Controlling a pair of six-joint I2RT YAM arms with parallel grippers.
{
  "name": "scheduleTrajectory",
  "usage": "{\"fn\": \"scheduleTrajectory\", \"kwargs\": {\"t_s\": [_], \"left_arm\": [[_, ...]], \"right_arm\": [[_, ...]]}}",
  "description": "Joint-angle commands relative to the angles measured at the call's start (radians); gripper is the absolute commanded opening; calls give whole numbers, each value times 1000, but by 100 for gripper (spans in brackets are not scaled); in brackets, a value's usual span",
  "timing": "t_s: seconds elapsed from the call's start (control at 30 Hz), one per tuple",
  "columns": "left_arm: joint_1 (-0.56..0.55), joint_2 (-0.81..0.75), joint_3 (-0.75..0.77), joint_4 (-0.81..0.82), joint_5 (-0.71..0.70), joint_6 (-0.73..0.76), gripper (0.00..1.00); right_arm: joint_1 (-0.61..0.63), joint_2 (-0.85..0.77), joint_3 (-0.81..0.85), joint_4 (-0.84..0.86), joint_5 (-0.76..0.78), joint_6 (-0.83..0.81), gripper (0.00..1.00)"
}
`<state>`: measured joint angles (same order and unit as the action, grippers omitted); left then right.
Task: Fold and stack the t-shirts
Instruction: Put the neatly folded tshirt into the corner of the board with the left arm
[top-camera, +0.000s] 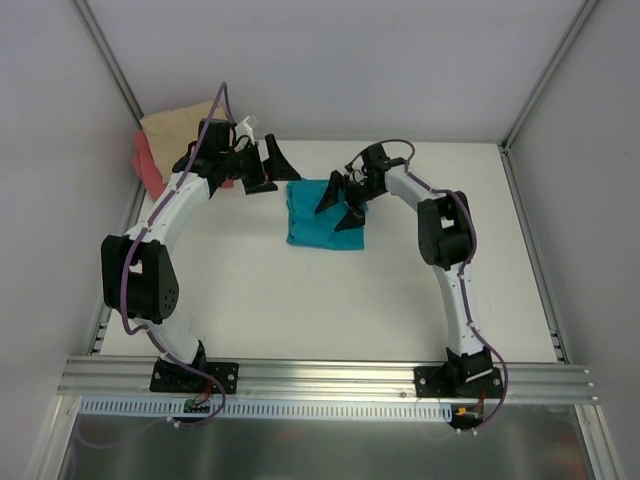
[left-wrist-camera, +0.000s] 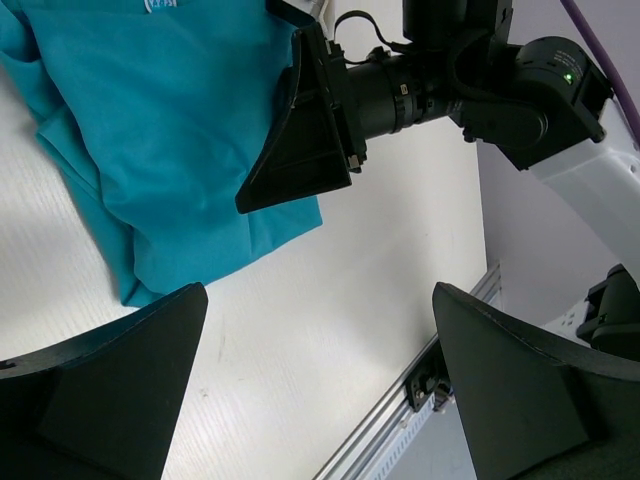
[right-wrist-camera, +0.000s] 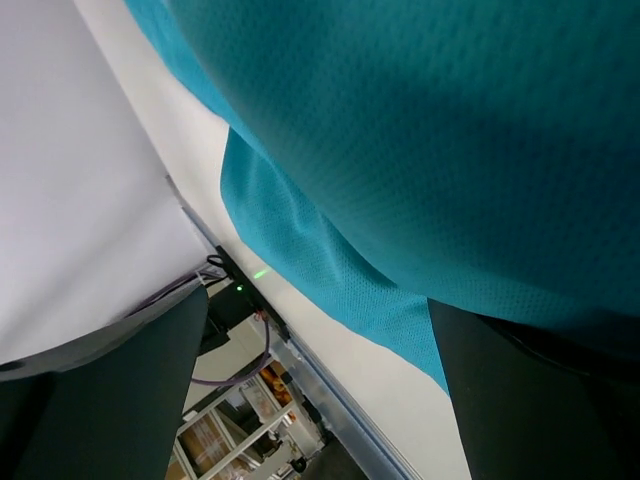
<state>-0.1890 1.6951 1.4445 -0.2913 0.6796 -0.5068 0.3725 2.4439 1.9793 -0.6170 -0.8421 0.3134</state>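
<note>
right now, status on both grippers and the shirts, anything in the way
Left gripper open, empty, beside teal t-shirt. Right gripper open, low over it. Tan t-shirt and pink t-shirt heaped at far left corner. Nothing blocking.

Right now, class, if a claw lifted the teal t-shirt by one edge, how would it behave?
Probably floppy: the teal t-shirt lies creased and folded on itself, so it would likely droop and unfold. Likely light, since the fabric looks thin. Pushed across the smooth table, it would probably bunch rather than slide whole.
</note>
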Motion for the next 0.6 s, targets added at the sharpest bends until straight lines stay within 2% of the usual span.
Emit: {"fn": "scheduleTrajectory", "kwargs": {"t_s": [0.0, 0.13, 0.3, 0.57], "left_arm": [[-1, -11, 47, 3, 31, 31, 99], [-1, -5, 62, -9, 31, 31, 99], [0, -6, 56, -29, 31, 30, 99], [-1, -45, -85, 30, 77, 14, 99]], "right_arm": [[6, -25, -52, -199, 210, -115, 100], [-13, -101, -143, -250, 400, -165, 99], [-70, -167, -204, -273, 524, -214, 100], [-103, -291, -189, -271, 397, -235, 99]]}}
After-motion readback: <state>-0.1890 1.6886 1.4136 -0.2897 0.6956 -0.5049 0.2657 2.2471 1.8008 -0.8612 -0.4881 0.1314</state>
